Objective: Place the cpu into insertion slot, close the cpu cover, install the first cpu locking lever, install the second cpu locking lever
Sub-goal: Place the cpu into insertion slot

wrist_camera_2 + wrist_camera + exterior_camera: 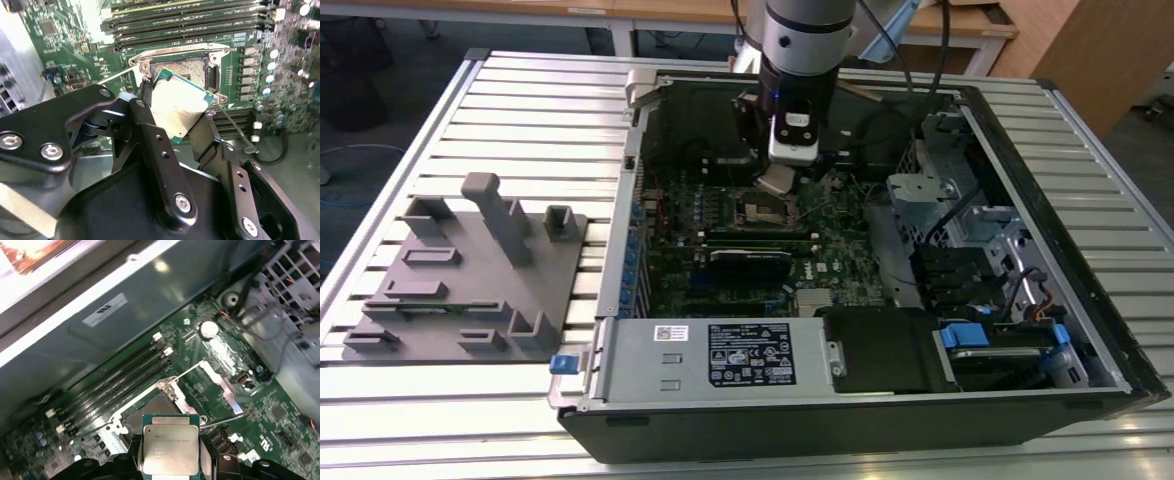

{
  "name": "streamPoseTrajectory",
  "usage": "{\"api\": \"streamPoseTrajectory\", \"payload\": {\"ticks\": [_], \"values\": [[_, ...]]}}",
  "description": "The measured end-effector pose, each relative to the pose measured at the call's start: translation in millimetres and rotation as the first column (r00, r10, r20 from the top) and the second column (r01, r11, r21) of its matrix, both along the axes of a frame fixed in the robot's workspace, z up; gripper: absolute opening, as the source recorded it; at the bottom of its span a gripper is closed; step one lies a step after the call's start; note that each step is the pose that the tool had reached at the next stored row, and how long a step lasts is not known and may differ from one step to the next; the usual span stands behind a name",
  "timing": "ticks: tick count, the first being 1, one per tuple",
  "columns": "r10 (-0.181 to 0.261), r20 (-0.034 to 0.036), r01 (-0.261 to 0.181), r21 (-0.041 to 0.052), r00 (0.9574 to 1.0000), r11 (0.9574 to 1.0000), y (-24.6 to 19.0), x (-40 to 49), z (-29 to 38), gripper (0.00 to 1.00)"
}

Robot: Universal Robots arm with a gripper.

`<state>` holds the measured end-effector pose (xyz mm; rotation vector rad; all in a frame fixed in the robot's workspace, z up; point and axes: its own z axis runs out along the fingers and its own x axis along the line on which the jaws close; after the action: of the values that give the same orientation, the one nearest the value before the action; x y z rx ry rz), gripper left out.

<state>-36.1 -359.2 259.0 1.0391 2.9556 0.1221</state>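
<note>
Most of the exterior view is a silvery table [427, 120] made of ribbed aluminium slats, lit pretty softly and evenly, with a slightly brighter sheen on the slats in the lower right. Along the top edge you've got light wooden desks [680, 10] on pale metal legs, a wooden panel [1087, 50] in the upper right corner, and dark grey-blue floor [400, 50] in the upper left with a thin blue cable [336, 152] at the left edge.
</note>
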Motion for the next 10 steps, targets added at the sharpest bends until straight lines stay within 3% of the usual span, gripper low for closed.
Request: {"api": "streamPoseTrajectory", "payload": {"ticks": [5, 10], "values": [[-0.091, 0.0, 0.091, 0.0001, 0.9959, 0.9959, 0.0, 0.0, -0.4, 0.54], [-0.179, 0.0, 0.179, 0.0002, 0.9839, 0.9839, 0.0, 0.0, -0.8, 0.54]]}}
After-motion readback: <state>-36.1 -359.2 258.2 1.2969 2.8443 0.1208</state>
